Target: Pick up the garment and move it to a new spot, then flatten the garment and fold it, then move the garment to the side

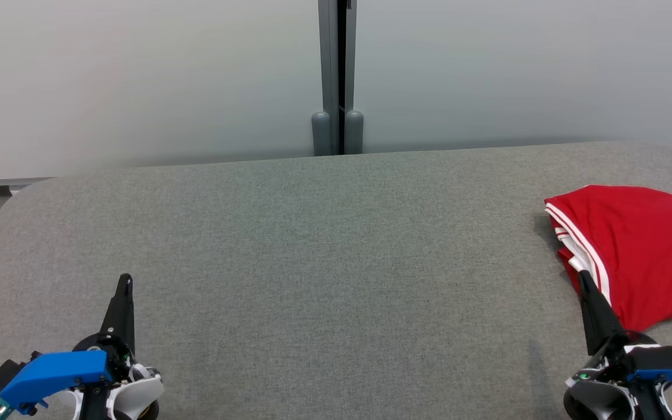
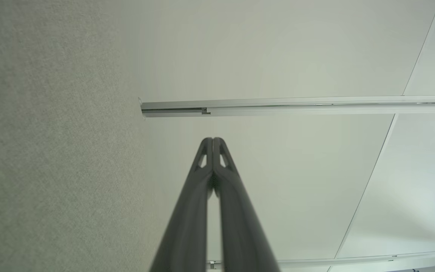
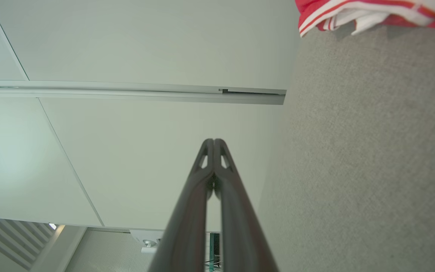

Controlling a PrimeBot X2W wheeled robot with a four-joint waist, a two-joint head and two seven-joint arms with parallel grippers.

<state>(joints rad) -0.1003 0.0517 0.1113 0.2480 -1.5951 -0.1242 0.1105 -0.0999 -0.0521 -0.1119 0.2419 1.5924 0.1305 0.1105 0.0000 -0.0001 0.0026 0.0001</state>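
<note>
A red garment (image 1: 633, 245) with white stripes along one edge lies folded at the far right of the grey fabric table (image 1: 324, 256). Its striped edge (image 3: 357, 11) also appears at the top right of the right wrist view. My right gripper (image 1: 584, 279) is shut and empty, low at the right, its tip just in front of the garment's near left edge. In its own view the right gripper (image 3: 214, 141) has both fingertips pressed together. My left gripper (image 1: 125, 281) is shut at the lower left, far from the garment, and the left gripper (image 2: 213, 140) holds nothing.
Pale wall panels stand behind the table, joined by a grey post (image 1: 337, 76) at the middle of the far edge. The table's left corner is rounded (image 1: 15, 198), and the garment lies near the right edge.
</note>
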